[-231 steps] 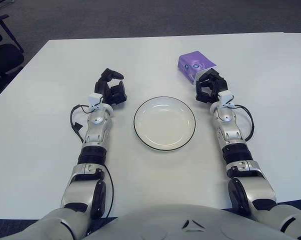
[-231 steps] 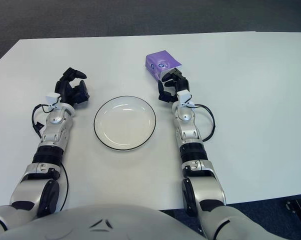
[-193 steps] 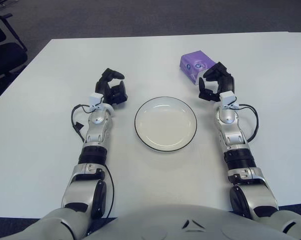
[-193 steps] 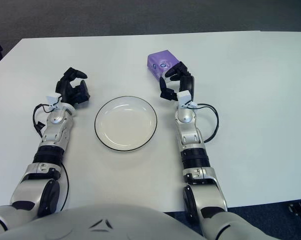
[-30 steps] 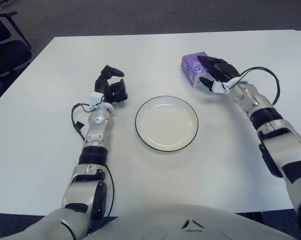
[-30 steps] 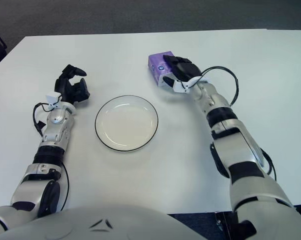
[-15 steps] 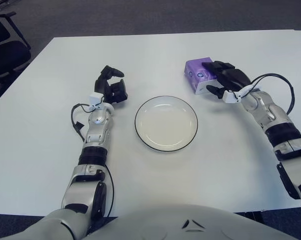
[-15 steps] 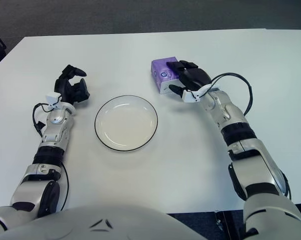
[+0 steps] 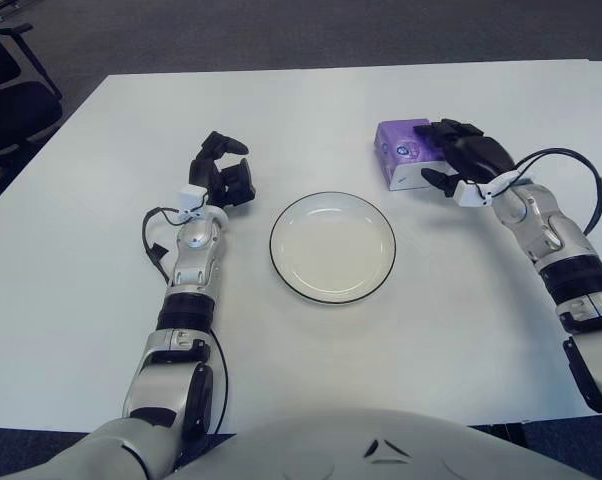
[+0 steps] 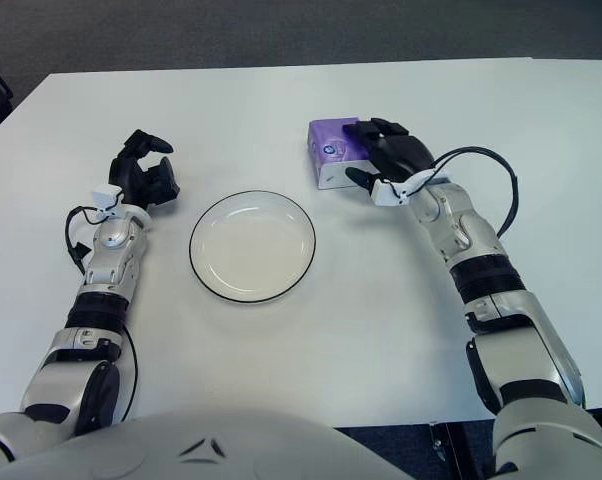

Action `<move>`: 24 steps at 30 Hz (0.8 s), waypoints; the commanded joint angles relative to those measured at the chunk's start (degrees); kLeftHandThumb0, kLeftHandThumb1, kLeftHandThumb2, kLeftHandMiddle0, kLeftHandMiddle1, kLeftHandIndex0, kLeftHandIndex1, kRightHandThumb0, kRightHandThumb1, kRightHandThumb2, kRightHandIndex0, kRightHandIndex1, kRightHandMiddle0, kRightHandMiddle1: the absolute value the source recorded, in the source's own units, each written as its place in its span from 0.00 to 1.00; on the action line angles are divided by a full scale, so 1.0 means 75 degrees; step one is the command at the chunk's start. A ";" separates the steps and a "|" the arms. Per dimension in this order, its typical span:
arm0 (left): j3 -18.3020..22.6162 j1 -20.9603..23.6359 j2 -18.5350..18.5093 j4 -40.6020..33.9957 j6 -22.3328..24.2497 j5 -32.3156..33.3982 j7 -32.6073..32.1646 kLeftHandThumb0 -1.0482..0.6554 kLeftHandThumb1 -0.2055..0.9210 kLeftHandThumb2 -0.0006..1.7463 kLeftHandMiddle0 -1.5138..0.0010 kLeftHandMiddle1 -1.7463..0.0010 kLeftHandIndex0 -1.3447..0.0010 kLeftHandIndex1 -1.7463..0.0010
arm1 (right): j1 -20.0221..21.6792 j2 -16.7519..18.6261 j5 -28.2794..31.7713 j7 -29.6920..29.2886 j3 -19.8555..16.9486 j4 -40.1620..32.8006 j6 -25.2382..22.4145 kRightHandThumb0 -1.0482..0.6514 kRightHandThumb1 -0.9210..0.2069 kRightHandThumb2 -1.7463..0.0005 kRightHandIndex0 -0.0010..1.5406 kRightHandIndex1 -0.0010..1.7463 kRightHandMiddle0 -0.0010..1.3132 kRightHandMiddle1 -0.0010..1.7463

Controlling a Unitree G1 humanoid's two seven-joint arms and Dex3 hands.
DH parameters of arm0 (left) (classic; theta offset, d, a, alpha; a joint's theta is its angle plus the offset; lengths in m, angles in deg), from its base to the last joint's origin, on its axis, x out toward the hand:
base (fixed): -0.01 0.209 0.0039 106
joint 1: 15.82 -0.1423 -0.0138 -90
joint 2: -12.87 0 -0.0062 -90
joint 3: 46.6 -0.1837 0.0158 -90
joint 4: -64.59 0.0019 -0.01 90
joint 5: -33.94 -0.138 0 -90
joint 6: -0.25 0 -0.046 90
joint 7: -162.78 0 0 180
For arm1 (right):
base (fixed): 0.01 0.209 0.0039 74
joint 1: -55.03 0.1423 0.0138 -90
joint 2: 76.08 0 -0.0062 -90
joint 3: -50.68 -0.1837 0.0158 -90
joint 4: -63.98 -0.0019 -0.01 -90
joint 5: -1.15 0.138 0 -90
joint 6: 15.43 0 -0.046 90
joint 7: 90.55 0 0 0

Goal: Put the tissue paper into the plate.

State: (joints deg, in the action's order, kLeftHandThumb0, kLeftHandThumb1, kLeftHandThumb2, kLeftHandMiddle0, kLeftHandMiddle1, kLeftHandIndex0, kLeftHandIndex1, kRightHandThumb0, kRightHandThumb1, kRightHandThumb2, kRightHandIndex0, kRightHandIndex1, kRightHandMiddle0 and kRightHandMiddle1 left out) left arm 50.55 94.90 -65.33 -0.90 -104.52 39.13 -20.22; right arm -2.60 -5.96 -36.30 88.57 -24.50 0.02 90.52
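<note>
Fingers: we see the black fingers (image 9: 451,132) of our right hand (image 9: 461,160) reaching over the right end of the tissue pack (image 9: 403,152), with the thumb below its near edge, but the hand is open, not clamped on it.
Right arm: we see it reaching in from the right edge of the view, forearm angled up and to the left towards the pack, with a black cable looping beside the wrist.
Tissue pack: we see a small purple box with a white side facing us, on or just above the table (image 9: 311,360); we cannot tell whether its base touches the surface. It is up and to the right of the plate, near it but apart from it, outside its rim.
Plate: we see a round white plate (image 9: 332,247) with a thin dark rim in the middle of the table, between our two arms, with nothing in it.
Left hand: we see our left hand (image 9: 224,178) to the left of the plate, well apart from the pack, its black fingers (image 9: 224,146) curled loosely and holding nothing.
Table: we see a broad white top running across both views.
Surroundings: we see dark carpet beyond the far edge and part of a black chair (image 9: 6,90) at the upper left.
</note>
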 commanded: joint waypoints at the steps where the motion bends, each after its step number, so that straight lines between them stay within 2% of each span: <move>1: -0.0112 -0.1367 0.0518 0.0671 0.0014 -0.0087 -0.0115 0.34 0.50 0.73 0.15 0.00 0.57 0.00 | 0.0201 0.0407 -0.0037 -0.0179 -0.0204 -0.0562 -0.0649 0.03 0.00 0.38 0.04 0.03 0.00 0.34; 6: -0.0111 -0.1365 0.0523 0.0662 0.0038 -0.0067 -0.0108 0.34 0.50 0.73 0.15 0.00 0.57 0.00 | 0.0167 0.0746 -0.0309 -0.0215 -0.0272 -0.1500 -0.1565 0.05 0.00 0.38 0.06 0.04 0.00 0.37; 10: -0.0116 -0.1342 0.0534 0.0712 0.0039 -0.0066 -0.0108 0.34 0.50 0.73 0.15 0.00 0.57 0.00 | 0.0115 0.0908 -0.0474 -0.0276 -0.0325 -0.1866 -0.2059 0.06 0.00 0.38 0.07 0.04 0.00 0.40; 17: -0.0148 -0.1346 0.0541 0.0746 -0.0043 -0.0080 -0.0071 0.34 0.50 0.73 0.15 0.00 0.57 0.00 | 0.0253 0.1153 -0.0719 -0.0202 -0.0228 -0.2197 -0.2693 0.08 0.00 0.38 0.07 0.05 0.00 0.43; 24: -0.0158 -0.1349 0.0557 0.0743 -0.0020 -0.0083 -0.0118 0.34 0.50 0.73 0.15 0.00 0.57 0.00 | 0.0430 0.1312 -0.0838 -0.0041 -0.0085 -0.2264 -0.2977 0.08 0.00 0.38 0.07 0.06 0.00 0.45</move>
State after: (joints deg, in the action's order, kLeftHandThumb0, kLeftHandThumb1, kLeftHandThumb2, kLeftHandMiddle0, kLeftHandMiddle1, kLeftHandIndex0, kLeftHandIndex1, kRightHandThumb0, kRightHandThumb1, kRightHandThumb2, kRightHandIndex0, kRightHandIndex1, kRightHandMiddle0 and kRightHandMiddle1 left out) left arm 50.25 94.81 -65.32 -0.84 -104.52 39.14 -20.23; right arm -1.97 3.05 -41.12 87.64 -25.75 -15.92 69.56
